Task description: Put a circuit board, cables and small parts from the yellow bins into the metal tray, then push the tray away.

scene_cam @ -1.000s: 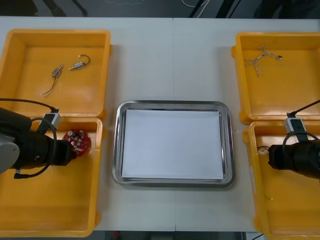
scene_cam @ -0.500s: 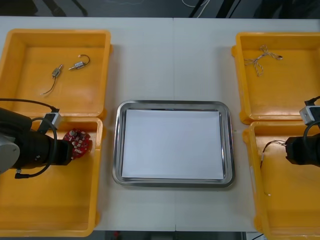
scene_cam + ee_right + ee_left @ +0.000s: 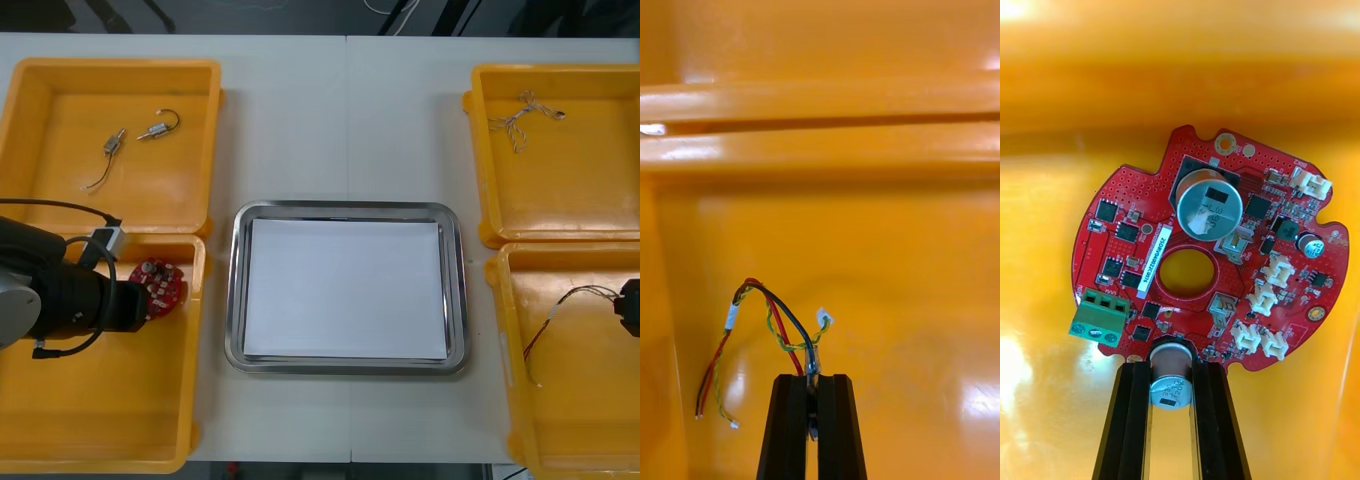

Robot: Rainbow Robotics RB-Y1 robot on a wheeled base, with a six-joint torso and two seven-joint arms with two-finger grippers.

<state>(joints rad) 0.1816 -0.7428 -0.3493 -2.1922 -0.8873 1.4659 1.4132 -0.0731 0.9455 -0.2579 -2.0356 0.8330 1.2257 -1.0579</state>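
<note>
A round red circuit board (image 3: 160,285) (image 3: 1210,262) lies at the far end of the near left yellow bin (image 3: 100,400). My left gripper (image 3: 143,300) (image 3: 1171,386) is shut on the silver can-shaped part at the board's edge. At the right edge of the table, my right gripper (image 3: 625,306) (image 3: 812,386) is shut on one end of a red and yellow cable (image 3: 565,310) (image 3: 771,315) with a black strand. The cable trails over the floor of the near right bin (image 3: 580,410). Between the bins stands the metal tray (image 3: 233,290), white inside.
The far left bin (image 3: 60,100) holds small metal parts (image 3: 155,128) with short wires. A thin cable (image 3: 525,115) lies in the far right bin (image 3: 590,170). In the right wrist view, the bins' rims (image 3: 820,135) rise beyond the cable.
My left gripper has shut on the board, which shifted slightly. My right arm has drawn back to the right, dragging the cable with it.
</note>
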